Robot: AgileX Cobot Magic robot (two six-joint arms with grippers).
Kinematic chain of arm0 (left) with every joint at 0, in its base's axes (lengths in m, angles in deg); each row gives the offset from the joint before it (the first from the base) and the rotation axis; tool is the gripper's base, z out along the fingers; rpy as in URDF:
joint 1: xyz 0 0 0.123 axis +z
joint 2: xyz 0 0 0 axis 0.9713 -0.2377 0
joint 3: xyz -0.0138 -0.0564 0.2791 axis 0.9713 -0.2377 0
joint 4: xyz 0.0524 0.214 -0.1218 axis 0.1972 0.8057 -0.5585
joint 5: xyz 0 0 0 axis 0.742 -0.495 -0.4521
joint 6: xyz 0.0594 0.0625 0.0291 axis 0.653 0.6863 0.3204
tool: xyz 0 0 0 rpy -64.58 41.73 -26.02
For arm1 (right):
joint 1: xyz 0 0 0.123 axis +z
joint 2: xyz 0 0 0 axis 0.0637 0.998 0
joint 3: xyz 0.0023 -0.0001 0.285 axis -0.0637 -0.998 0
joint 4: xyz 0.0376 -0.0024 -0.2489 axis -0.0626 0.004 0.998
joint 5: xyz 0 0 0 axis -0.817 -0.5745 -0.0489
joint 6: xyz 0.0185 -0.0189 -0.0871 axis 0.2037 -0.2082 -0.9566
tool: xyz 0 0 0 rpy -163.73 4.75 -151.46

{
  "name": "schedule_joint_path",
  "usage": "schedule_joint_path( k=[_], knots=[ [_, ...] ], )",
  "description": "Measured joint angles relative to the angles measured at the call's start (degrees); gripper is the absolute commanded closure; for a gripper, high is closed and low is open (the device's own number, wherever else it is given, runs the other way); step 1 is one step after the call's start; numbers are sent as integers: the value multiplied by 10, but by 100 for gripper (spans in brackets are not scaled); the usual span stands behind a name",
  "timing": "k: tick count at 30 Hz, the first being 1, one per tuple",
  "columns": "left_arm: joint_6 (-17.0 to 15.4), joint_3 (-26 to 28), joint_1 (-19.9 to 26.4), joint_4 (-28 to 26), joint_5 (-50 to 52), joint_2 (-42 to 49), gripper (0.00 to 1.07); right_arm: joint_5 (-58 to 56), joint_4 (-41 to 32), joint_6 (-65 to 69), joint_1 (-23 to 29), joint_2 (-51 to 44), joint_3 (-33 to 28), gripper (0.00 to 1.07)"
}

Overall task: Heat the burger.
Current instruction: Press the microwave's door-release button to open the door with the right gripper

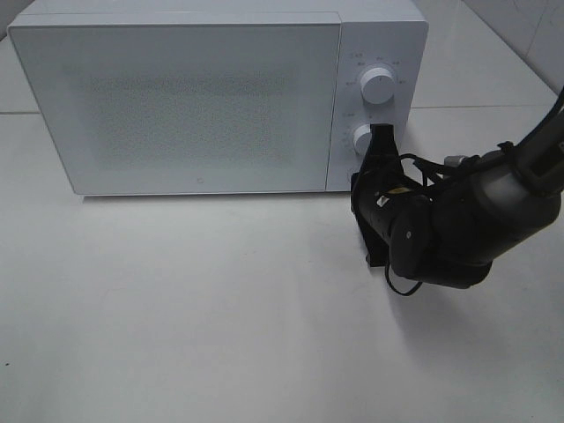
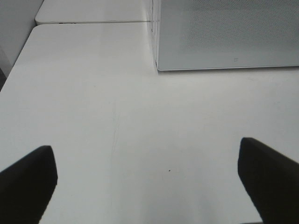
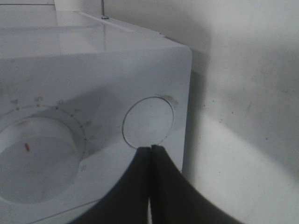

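Observation:
The burger is out of view in every frame. The white microwave (image 1: pixel 203 97) stands at the back of the table with its door closed. My right gripper (image 1: pixel 382 132) is shut with nothing in it, its tips up against the control panel just below the lower knob (image 1: pixel 363 138). In the right wrist view the shut tips (image 3: pixel 150 148) touch the rim of a flat round button (image 3: pixel 147 122) beside a dial (image 3: pixel 32 158). My left gripper (image 2: pixel 145 149) is open and empty above bare table, its fingers (image 2: pixel 28 182) wide apart, off the microwave's corner (image 2: pixel 224 32).
An upper knob (image 1: pixel 379 85) sits above the lower one on the panel. The white table (image 1: pixel 220 335) stretches in front of the microwave. In the left wrist view its edge (image 2: pixel 11 79) drops off and a seam (image 2: pixel 93 22) joins a second table.

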Motion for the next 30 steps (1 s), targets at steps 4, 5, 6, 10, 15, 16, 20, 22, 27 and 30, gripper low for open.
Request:
schedule_joint_path(
  k=[4,5,6,10,15,16,20,22,27,30],
  knots=[
    [0,0,0,0,0,0,6,-4,8,0,-8,5,10,107],
    [0,0,0,0,0,0,6,-9,10,-1,-12,6,14,107],
    [0,0,0,0,0,0,6,-10,11,-1,-15,7,17,107],
    [0,0,0,0,0,0,6,-11,14,-11,-23,8,19,107],
    [0,0,0,0,0,0,6,-14,15,-21,-26,10,26,107],
    [0,0,0,0,0,0,6,-14,15,-21,-26,15,29,107],
    [0,0,0,0,0,0,6,-15,15,-20,-26,28,36,107],
    [0,0,0,0,0,0,6,-15,17,-20,-26,36,41,107],
    [0,0,0,0,0,0,6,-14,14,-20,-26,41,46,107],
    [0,0,0,0,0,0,6,-14,13,-20,-26,47,54,107]
  ],
)
